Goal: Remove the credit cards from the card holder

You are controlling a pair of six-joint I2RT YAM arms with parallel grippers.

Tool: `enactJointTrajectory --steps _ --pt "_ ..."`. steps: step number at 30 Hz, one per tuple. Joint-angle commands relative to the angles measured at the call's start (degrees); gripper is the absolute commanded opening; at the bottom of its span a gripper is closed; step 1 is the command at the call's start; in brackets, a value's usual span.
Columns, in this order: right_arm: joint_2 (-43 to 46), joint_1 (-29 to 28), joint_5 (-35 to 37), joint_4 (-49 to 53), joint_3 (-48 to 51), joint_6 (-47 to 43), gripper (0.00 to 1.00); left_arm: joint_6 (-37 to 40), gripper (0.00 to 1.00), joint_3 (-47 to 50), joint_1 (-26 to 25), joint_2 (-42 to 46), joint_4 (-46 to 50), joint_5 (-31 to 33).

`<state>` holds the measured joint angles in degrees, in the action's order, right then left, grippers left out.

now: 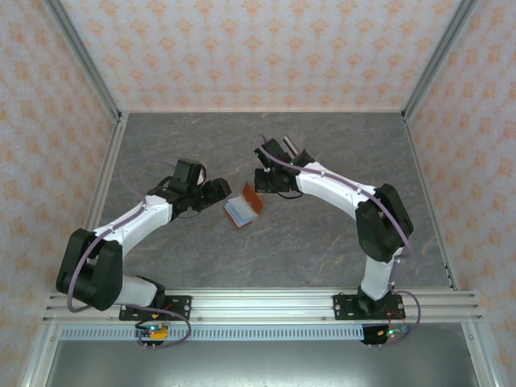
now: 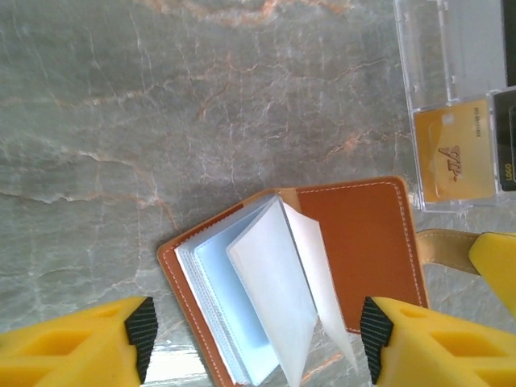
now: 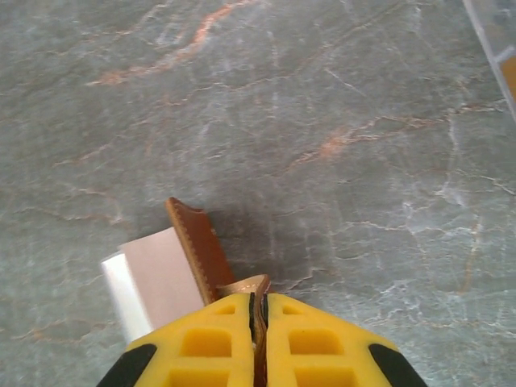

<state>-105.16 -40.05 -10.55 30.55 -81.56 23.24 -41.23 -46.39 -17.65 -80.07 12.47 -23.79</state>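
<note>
The card holder [image 1: 242, 210] lies open on the table, its reddish-brown cover [image 2: 363, 242] spread to the right and pale plastic sleeves [image 2: 266, 298] fanned upward. My left gripper [image 2: 258, 339] is open, with one black pad [image 2: 141, 330] on each side of the sleeves and touching neither. My right gripper [image 3: 260, 322] is shut on the holder's tan strap [image 3: 246, 286], holding the cover [image 3: 197, 246] lifted. A yellow credit card [image 2: 455, 149] lies inside a clear plastic case [image 2: 451, 56] beyond the holder.
A dark card [image 2: 506, 137] sits beside the yellow one in the clear case. Metal rails [image 1: 105, 185] and patterned walls border the grey marble table [image 1: 322, 242]. Both arms meet over the table's middle.
</note>
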Motion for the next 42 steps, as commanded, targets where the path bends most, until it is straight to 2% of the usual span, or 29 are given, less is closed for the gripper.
enactJointTrajectory --steps 1,5,13,17,25,29,33,37,42 --pt "-1.43 1.13 3.70 2.74 1.84 2.66 0.08 -0.24 0.60 -1.98 -1.21 -2.01 -1.85 -2.20" --pt "-1.79 2.45 3.52 2.48 4.28 4.26 0.08 -1.07 0.58 -2.39 -1.90 -4.91 -2.95 -2.75" --pt "-2.47 3.38 0.80 1.79 6.73 5.16 0.08 -4.97 0.61 -3.41 -2.89 -11.20 -7.99 -7.24" --pt "-2.48 3.49 0.53 1.62 7.32 5.31 0.08 -6.72 0.57 -4.01 -3.65 -13.71 -13.16 -11.97" --pt "-2.16 4.15 -0.89 0.58 8.57 6.15 0.08 -7.14 0.54 -7.71 -5.79 -17.78 -15.43 -14.40" --pt "-1.16 4.96 -2.08 -0.89 10.00 7.06 0.08 -9.61 0.48 -9.56 -7.15 -20.61 -18.58 -16.17" --pt "-0.56 5.63 -3.59 -2.21 11.16 7.81 0.09 -9.58 0.42 -11.33 -8.18 -22.75 -17.21 -15.03" --pt "0.51 5.83 -3.82 -2.28 11.33 7.97 0.12 -9.68 0.37 -11.49 -8.12 -24.46 -16.98 -14.21" --pt "4.85 6.03 -2.75 -2.85 11.77 5.73 0.26 -9.24 0.29 -11.43 -8.19 -26.07 -16.73 -13.65"
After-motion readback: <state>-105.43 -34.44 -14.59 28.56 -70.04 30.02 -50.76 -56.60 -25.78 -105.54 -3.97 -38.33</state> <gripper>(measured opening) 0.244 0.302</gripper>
